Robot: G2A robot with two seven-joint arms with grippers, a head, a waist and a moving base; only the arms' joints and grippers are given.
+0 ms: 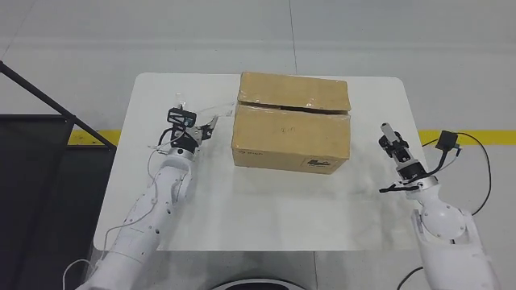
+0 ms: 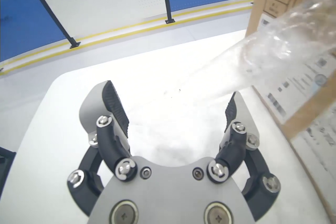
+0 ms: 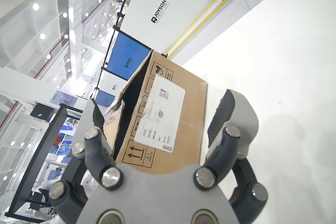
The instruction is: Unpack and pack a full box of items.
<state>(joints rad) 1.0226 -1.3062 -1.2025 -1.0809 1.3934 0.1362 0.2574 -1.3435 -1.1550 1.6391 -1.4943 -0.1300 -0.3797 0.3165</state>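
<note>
The left gripper (image 2: 171, 88) and right gripper (image 3: 160, 97) are both spread wide. The box (image 1: 292, 125) between them looks stiff and heavy. Its 2 top flaps (image 1: 294, 90) seem easiest to grab.

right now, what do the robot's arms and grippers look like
The left arm and right arm have smooth, rounded white shells, with thin black cables looped at the wrists. The left gripper and right gripper match: a grey metal palm plate, black linkage bars with silver bolts, and two grey fingers faced with black ribbed pads.
</note>
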